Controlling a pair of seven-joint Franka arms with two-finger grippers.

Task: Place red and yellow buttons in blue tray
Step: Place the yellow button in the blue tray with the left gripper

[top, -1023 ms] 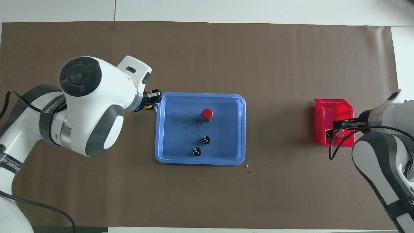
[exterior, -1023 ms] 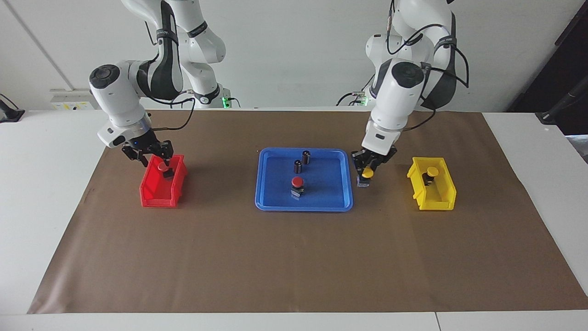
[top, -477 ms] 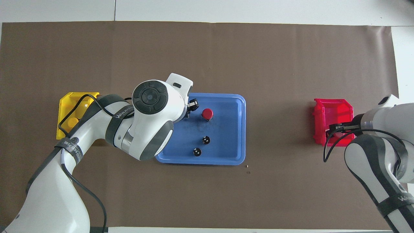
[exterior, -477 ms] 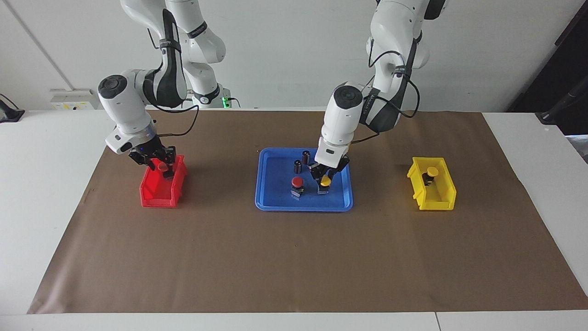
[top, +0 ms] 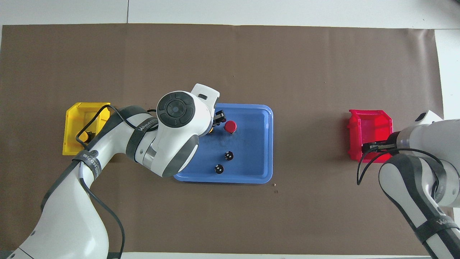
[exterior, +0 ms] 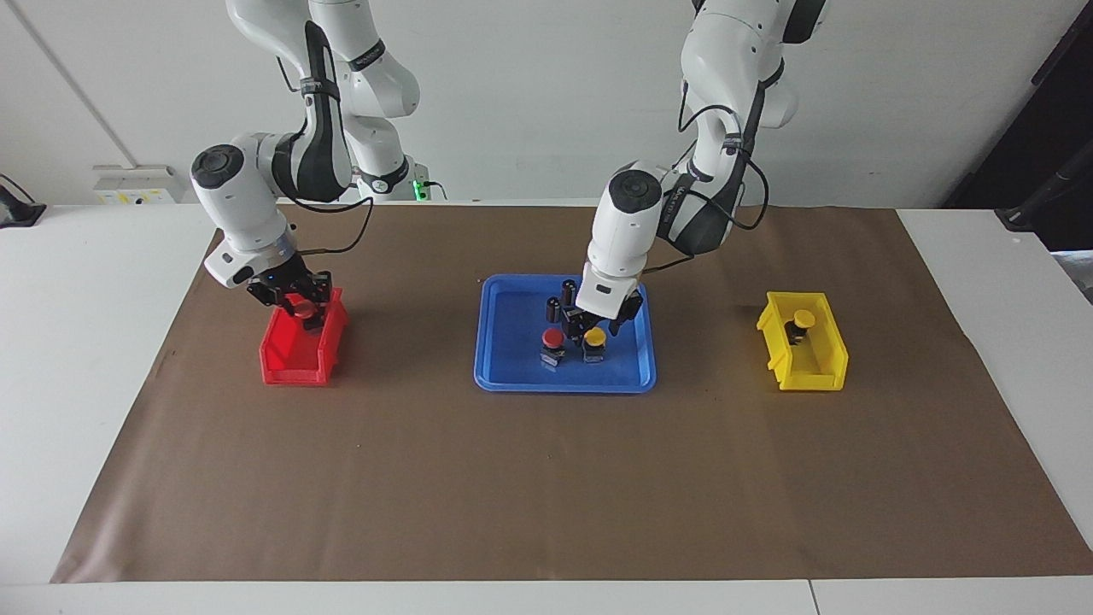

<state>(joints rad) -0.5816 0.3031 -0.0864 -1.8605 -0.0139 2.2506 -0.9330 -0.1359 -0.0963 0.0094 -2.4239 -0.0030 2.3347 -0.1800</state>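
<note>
Left claw (exterior: 589, 322) has swung from beside the blue tray (exterior: 504, 376) to over it and let go: yellow button (exterior: 594, 340) now stands in tray beside red button (exterior: 553, 341). Right claw (exterior: 295, 301), over red bin (exterior: 290, 363), closing on 2nd red button (exterior: 302, 309); grip state can't tell. 2nd yellow button (exterior: 803, 320) w/ yellow bin (exterior: 807, 376), not yet moved.

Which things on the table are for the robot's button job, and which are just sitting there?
For the job:
- red button in tray
- yellow button in tray
- red button at red bin
- yellow button in yellow bin
- blue tray

Just there:
- two dark cylinders
</note>
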